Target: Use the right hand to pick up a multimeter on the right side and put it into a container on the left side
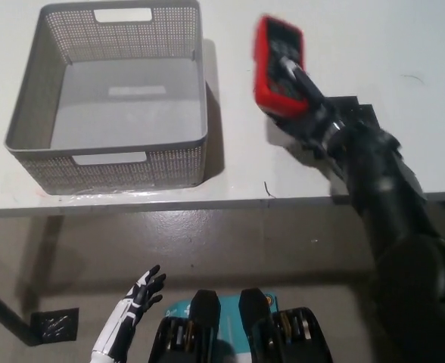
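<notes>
Bench [359, 45]: white, carries everything. Container [33, 113], grey perforated basket on the far left of the bench, holds nothing. Pick-up is done: my right hand [313, 113] is closed around the red multimeter [279, 64] and holds it off the bench, between the black patch [362, 113] and the basket, just right of its wall. Frame blurs here. Left to do, I judge: carry over the rim, release. My left hand [135, 299] rests low, near left, fingers spread, holding nothing.
</notes>
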Controlling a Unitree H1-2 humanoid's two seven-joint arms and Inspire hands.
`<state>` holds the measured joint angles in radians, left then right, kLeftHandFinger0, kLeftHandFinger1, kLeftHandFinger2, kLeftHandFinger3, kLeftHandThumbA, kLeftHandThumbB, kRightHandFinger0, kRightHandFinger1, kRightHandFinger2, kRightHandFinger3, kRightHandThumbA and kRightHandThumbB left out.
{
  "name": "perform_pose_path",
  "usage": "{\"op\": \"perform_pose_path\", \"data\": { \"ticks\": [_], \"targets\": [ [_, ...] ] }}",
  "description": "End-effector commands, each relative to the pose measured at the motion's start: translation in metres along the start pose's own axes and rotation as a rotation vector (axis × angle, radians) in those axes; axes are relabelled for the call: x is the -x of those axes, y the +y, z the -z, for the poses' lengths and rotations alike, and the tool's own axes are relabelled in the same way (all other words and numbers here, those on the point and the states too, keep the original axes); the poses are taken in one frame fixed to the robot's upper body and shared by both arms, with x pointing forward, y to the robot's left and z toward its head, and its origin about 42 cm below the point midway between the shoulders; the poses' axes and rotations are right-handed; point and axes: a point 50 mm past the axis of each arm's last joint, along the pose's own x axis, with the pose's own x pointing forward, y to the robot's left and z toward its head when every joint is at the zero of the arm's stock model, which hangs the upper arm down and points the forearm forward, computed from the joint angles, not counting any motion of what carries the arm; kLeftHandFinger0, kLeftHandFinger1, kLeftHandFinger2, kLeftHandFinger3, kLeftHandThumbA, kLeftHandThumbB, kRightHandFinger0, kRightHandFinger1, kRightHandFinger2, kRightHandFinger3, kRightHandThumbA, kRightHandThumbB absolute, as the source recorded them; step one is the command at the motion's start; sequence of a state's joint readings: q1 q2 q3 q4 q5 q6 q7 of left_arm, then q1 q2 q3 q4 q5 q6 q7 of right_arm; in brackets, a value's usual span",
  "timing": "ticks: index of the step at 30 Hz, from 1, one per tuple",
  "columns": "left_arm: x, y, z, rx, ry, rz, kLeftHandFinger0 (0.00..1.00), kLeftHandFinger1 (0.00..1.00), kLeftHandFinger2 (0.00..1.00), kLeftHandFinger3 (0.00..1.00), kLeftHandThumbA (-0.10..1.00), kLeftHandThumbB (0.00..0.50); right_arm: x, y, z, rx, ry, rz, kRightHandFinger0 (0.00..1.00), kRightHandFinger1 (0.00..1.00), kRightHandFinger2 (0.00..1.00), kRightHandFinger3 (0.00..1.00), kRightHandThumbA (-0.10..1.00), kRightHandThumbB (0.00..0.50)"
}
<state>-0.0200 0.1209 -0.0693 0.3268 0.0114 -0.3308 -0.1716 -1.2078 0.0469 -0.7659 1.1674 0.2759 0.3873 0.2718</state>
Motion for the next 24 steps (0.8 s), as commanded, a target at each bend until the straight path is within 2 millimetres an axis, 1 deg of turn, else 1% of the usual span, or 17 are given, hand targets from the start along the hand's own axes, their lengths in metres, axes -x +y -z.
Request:
{"op": "perform_pose_path", "data": {
  "ticks": [1, 7, 8, 9, 11, 12, 13, 14, 16, 17, 18, 19, 20, 21, 22, 23, 24],
  "targets": [
    [0.003, -0.001, -0.003, -0.021, -0.055, 0.029, 1.00, 1.00, 1.00, 1.00, 1.00, 0.258, -0.006, 0.120, -0.056, -0.018, -0.084, -0.344, 0.00, 0.06, 0.60, 1.00, -0.10, 0.165],
    [0.006, -0.002, -0.001, -0.010, -0.061, 0.044, 1.00, 1.00, 1.00, 1.00, 1.00, 0.227, -0.006, 0.148, -0.054, 0.010, -0.080, -0.418, 0.00, 0.09, 0.63, 1.00, -0.10, 0.140],
    [0.006, -0.002, -0.001, -0.001, -0.061, 0.044, 1.00, 1.00, 1.00, 1.00, 1.00, 0.230, -0.006, 0.151, -0.055, 0.019, -0.081, -0.425, 0.00, 0.09, 0.63, 0.59, -0.10, 0.150],
    [0.006, -0.001, -0.001, 0.002, -0.064, 0.043, 1.00, 1.00, 1.00, 1.00, 1.00, 0.229, -0.006, 0.156, -0.056, 0.024, -0.080, -0.436, 0.00, 0.09, 0.62, 0.45, -0.10, 0.160],
    [0.006, 0.001, -0.001, -0.005, -0.069, 0.042, 1.00, 1.00, 1.00, 1.00, 1.00, 0.225, -0.006, 0.164, -0.056, 0.021, -0.079, -0.444, 0.00, 0.09, 0.61, 0.52, -0.10, 0.172],
    [0.006, 0.001, -0.001, -0.009, -0.069, 0.041, 1.00, 1.00, 1.00, 1.00, 1.00, 0.231, -0.006, 0.169, -0.057, 0.026, -0.083, -0.447, 0.00, 0.10, 0.60, 0.96, -0.10, 0.179],
    [0.006, 0.002, 0.000, -0.005, -0.072, 0.043, 1.00, 1.00, 1.00, 1.00, 1.00, 0.240, -0.005, 0.174, -0.057, 0.048, -0.085, -0.451, 0.00, 0.09, 0.59, 0.75, -0.10, 0.185],
    [0.006, 0.001, 0.001, -0.007, -0.070, 0.042, 1.00, 1.00, 1.00, 1.00, 1.00, 0.263, -0.004, 0.177, -0.056, 0.101, -0.086, -0.453, 0.00, 0.12, 0.63, 0.61, -0.10, 0.163],
    [0.007, -0.001, 0.001, -0.001, -0.058, 0.044, 1.00, 1.00, 1.00, 1.00, 1.00, 0.260, -0.005, 0.188, -0.050, 0.252, -0.125, -0.419, 0.00, 0.17, 0.67, 0.72, -0.10, 0.160],
    [0.008, -0.002, 0.001, 0.003, -0.051, 0.045, 1.00, 1.00, 1.00, 1.00, 1.00, 0.251, -0.006, 0.191, -0.046, 0.319, -0.144, -0.401, 0.00, 0.20, 0.67, 0.70, -0.10, 0.149],
    [0.009, -0.002, 0.001, 0.002, -0.049, 0.042, 1.00, 1.00, 1.00, 1.00, 1.00, 0.233, -0.008, 0.197, -0.040, 0.452, -0.171, -0.359, 0.00, 0.25, 0.71, 0.68, -0.10, 0.170],
    [0.009, -0.003, 0.000, 0.001, -0.050, 0.039, 1.00, 1.00, 1.00, 1.00, 1.00, 0.228, -0.010, 0.202, -0.036, 0.566, -0.190, -0.310, 0.00, 0.27, 0.72, 0.67, -0.10, 0.181],
    [0.009, -0.002, 0.001, -0.004, -0.051, 0.041, 1.00, 1.00, 1.00, 1.00, 1.00, 0.224, -0.011, 0.208, -0.030, 0.727, -0.217, -0.273, 0.00, 0.31, 0.75, 0.66, -0.10, 0.179],
    [0.010, -0.005, 0.002, 0.001, -0.051, 0.049, 1.00, 1.00, 1.00, 1.00, 1.00, 0.213, -0.012, 0.211, -0.022, 0.920, -0.266, -0.242, 0.00, 0.40, 0.84, 0.74, -0.10, 0.162],
    [0.010, -0.007, 0.002, 0.004, -0.049, 0.052, 1.00, 1.00, 1.00, 1.00, 1.00, 0.208, -0.013, 0.211, -0.018, 0.986, -0.279, -0.233, 0.00, 0.42, 0.84, 0.77, -0.10, 0.151],
    [0.010, -0.007, 0.002, 0.006, -0.047, 0.053, 1.00, 1.00, 1.00, 1.00, 1.00, 0.206, -0.017, 0.215, -0.005, 1.144, -0.303, -0.214, 0.01, 0.46, 0.85, 0.81, -0.10, 0.153],
    [0.010, -0.007, 0.002, 0.001, -0.047, 0.054, 1.00, 1.00, 1.00, 1.00, 1.00, 0.197, -0.019, 0.215, 0.002, 1.230, -0.312, -0.200, 0.07, 0.55, 0.88, 0.83, -0.10, 0.156]
  ]
}}
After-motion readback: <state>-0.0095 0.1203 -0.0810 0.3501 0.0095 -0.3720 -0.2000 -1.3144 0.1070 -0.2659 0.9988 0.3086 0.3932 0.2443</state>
